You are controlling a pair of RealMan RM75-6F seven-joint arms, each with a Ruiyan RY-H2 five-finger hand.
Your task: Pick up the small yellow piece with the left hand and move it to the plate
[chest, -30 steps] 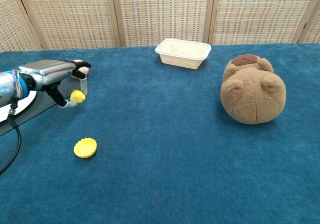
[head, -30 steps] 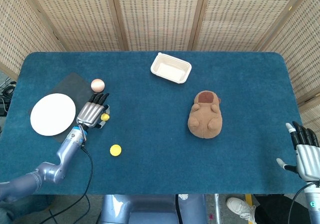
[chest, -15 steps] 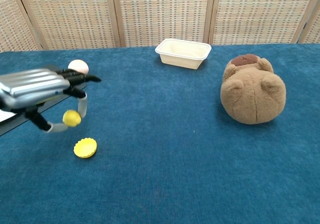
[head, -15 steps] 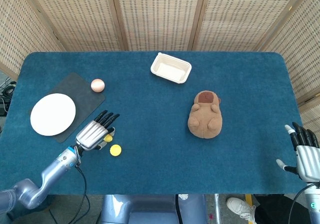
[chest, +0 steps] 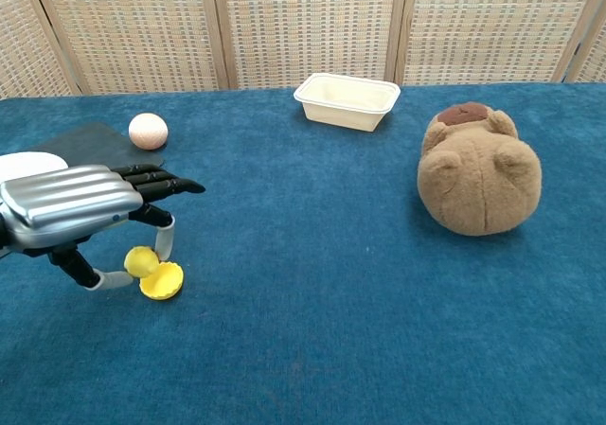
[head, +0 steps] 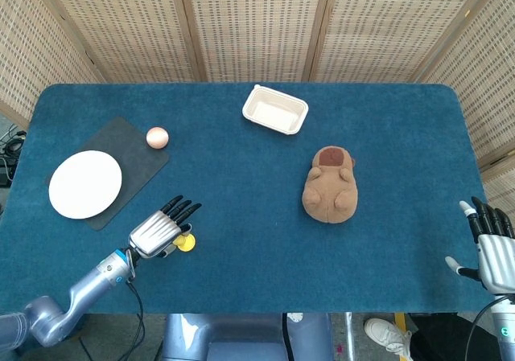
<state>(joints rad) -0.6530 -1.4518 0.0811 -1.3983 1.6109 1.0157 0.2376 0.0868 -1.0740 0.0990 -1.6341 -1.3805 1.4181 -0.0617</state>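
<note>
Head view: the left hand (head: 163,230) lies low over the blue table (head: 241,176) near its front edge, fingers extended toward the right. A yellow disc (head: 186,242) shows just beside and partly under the fingertips; the small yellow piece itself shows between the thumb and finger here. The white plate (head: 85,184) sits well apart to the left on a dark mat (head: 141,156), with a pink ball (head: 157,137) at the mat's far corner. The right hand (head: 492,248) hovers at the table's front right corner, fingers spread, holding nothing.

Chest view: this view shows the grasp more clearly. The left hand (chest: 80,207) pinches the small yellow piece (chest: 140,260) between thumb and one finger, the other fingers straight. The piece touches or hangs just above the yellow disc (chest: 162,281). A white tray (chest: 347,100) and a brown plush toy (chest: 480,169) stand farther off. The right hand is out of frame.
</note>
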